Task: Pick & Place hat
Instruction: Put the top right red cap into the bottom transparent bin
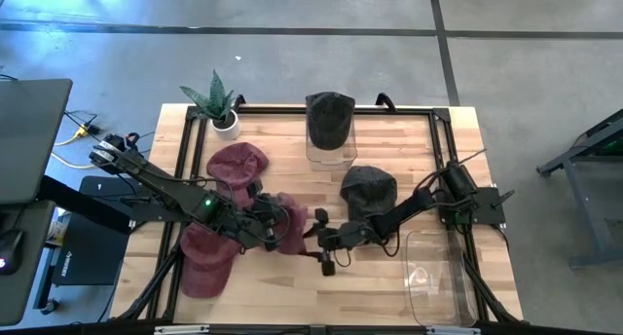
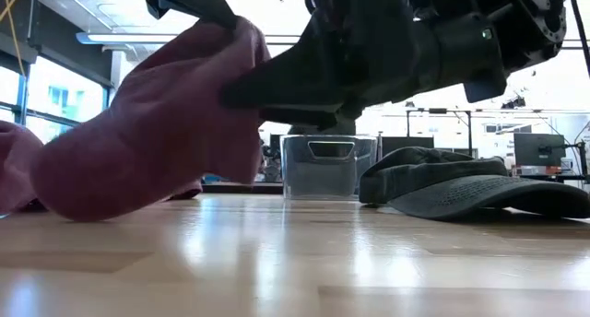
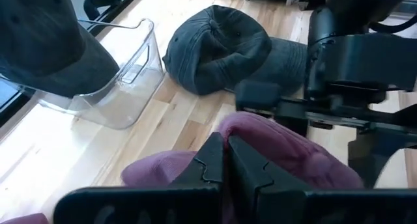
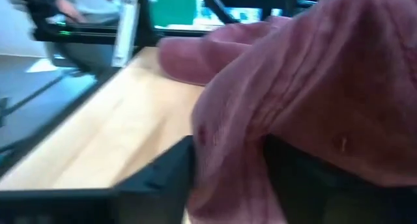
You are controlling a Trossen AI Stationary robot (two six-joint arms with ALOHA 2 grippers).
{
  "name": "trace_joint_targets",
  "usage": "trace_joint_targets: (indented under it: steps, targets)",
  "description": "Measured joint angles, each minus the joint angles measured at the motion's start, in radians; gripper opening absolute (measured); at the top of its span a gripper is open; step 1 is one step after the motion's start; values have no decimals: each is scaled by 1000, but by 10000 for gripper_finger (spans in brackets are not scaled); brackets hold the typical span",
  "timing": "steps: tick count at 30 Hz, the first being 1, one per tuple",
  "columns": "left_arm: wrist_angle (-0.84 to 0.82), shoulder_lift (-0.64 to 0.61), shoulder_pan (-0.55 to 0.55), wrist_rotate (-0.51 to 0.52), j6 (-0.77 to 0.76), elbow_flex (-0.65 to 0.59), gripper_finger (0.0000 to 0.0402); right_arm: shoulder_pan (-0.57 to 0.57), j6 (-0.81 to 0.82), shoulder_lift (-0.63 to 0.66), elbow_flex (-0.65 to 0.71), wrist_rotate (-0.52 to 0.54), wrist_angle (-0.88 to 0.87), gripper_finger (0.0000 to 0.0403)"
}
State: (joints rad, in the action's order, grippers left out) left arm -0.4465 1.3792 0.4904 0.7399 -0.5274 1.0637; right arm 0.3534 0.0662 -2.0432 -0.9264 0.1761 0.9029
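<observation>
A maroon hat (image 1: 293, 225) is bunched up between both grippers at the table's middle. My left gripper (image 3: 225, 164) reaches in from the left and is shut on it. My right gripper (image 4: 228, 178) comes from the right with maroon cloth filling the gap between its fingers. Two more maroon hats (image 1: 237, 166) (image 1: 205, 262) lie flat on the table's left side. A dark grey cap (image 1: 368, 191) lies crown-up right of centre. Another dark cap (image 1: 329, 119) sits on a clear bin at the far edge. My left gripper pinches a raised fold of the maroon hat's crown (image 3: 247, 129) between its two fingers, coming slanting down from the table's left. In the low view the hat (image 2: 138, 142) hangs below the fingers and its lower part reaches the tabletop. My right gripper has a bunched part of the maroon hat (image 4: 228, 152) between its two fingers (image 4: 159, 178), coming roughly level from the table's right. Several layers of cloth fill the gap. The rest of the hat spreads out beyond the fingers.
A potted plant (image 1: 220, 109) stands at the far left corner. An empty clear bin (image 1: 433, 277) sits at the near right. Black frame rails (image 1: 443, 150) run along the table's far and right edges. Bare wood lies along the near edge (image 1: 321, 301).
</observation>
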Motion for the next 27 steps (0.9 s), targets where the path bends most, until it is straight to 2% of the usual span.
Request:
trace_joint_targets:
  steps: [5, 6, 9, 11, 15, 18, 22, 25, 27]
  targets:
    - [5, 0, 1, -18, 4, 0, 4, 0, 5, 0, -16, -72, -9, 29]
    - [6, 0, 1, -26, 5, 0, 7, 0, 4, 0, -16, -81, -14, 15]
    - [5, 0, 1, -85, 35, 0, 29, 1, 45, 11, -16, -84, -83, 22]
    - [2, 0, 0, -143, 56, 0, 54, -1, 65, 40, -16, -110, -193, 23]
    - [-8, 0, 0, -271, 94, 0, 121, -11, 65, 123, -15, -206, -416, 5]
    - [-6, 0, 0, -349, 148, 0, 175, -13, 62, 158, -13, -282, -486, 14]
    - [57, 41, -27, -366, 273, 3, 237, -10, 9, 162, -13, -379, -515, 10]
    - [92, 95, -66, -366, 380, -2, 269, -9, -13, 163, -12, -422, -530, 4]
    - [172, 139, -101, -378, 460, 4, 284, -4, -20, 163, -12, -424, -530, 9]
